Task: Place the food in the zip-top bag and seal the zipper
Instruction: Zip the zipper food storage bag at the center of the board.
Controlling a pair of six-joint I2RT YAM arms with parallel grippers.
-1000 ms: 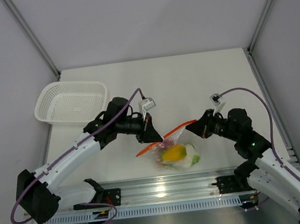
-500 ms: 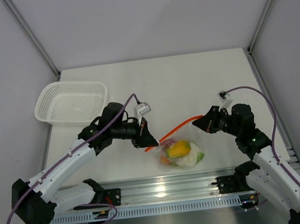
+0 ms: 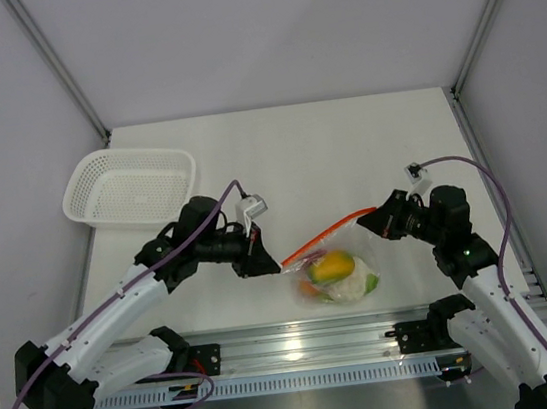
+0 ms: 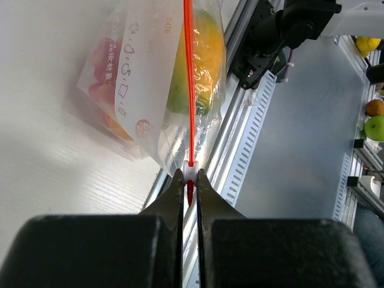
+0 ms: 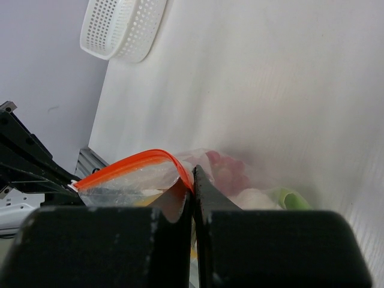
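Note:
The clear zip-top bag hangs between my grippers with the food inside: a yellow-orange mango, red grapes and white-and-green vegetable pieces. Its red-orange zipper stretches taut from left to right. My left gripper is shut on the zipper's left end, pinching the small white slider with the strip running straight away from it. My right gripper is shut on the zipper's right end. In the left wrist view the mango and grapes show through the bag.
An empty white mesh basket stands at the back left and shows in the right wrist view. The metal rail with the arm bases runs along the near edge, just below the bag.
My left gripper has slid left along the zipper to its end. My right gripper has moved right, carrying the bag a little rightwards.

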